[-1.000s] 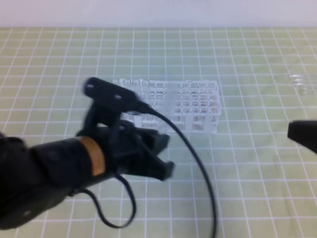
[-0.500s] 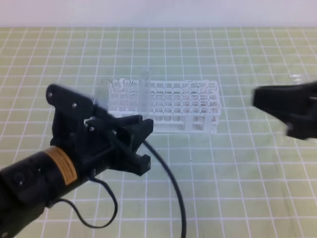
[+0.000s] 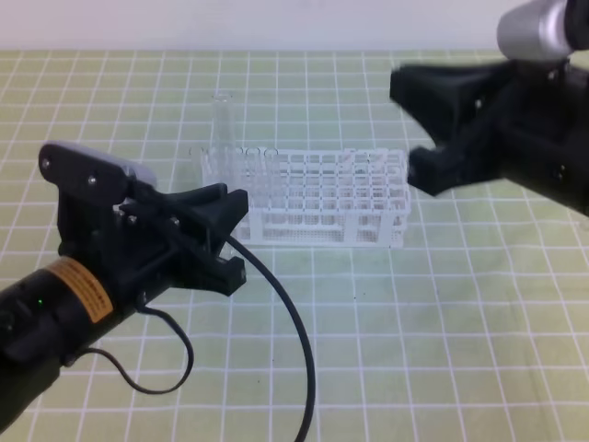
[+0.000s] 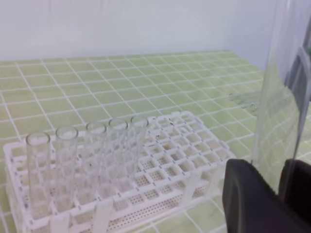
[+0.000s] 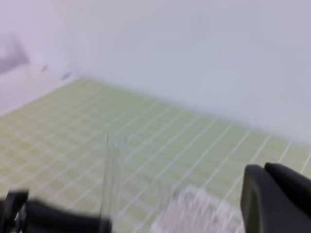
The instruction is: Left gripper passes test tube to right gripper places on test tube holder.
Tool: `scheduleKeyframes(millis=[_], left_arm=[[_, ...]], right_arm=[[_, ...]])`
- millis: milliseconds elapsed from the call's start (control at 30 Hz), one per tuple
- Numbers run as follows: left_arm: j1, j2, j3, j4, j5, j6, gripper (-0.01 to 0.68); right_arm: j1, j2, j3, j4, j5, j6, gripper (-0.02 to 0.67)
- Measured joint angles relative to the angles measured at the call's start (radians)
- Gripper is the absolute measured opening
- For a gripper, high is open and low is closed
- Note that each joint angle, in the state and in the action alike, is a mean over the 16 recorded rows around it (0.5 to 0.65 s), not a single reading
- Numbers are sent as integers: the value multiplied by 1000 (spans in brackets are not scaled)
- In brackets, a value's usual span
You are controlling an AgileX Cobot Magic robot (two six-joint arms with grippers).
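Note:
My left gripper is shut on the test tube, which stands upright above the left end of the test tube holder. The left wrist view shows the clear test tube close up between my black fingers. The white test tube holder has several tubes standing in its near-left row. My right gripper hovers high at the right, apart from the tube and pointing toward it. In the blurred right wrist view its fingers lie together, and the test tube stands to their left.
A green gridded mat covers the table. A black cable loops down from my left arm over the front of the mat. Faint clear glass items lie on the mat beyond the rack's right end.
My left arm has drawn back to the left and raised the tube upright. My right arm has swept in from the right edge, up and toward the middle.

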Motion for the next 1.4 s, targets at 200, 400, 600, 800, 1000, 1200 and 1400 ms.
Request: scheduleKeyframes(millis=[200, 400, 600, 800, 1000, 1200, 1400], left_arm=[[15, -1, 0, 0, -27, 14, 23], [15, -1, 0, 0, -38, 37, 23], [16, -2, 0, 0, -24, 57, 17], [15, -1, 0, 0, -5, 68, 23], [15, -1, 0, 0, 9, 68, 17], [15, 0, 0, -27, 14, 68, 30], [15, 0, 0, -69, 14, 67, 36]], right_arm=[[111, 43, 7, 1, -212, -75, -15], [187, 99, 16, -10, -333, -122, -15], [214, 144, 17, -45, -393, -124, -15], [226, 162, 17, -58, -421, -102, -15], [236, 167, 17, -37, -419, -79, -15], [237, 168, 17, -5, -395, -63, -15], [237, 168, 16, -9, -381, -61, -15]])
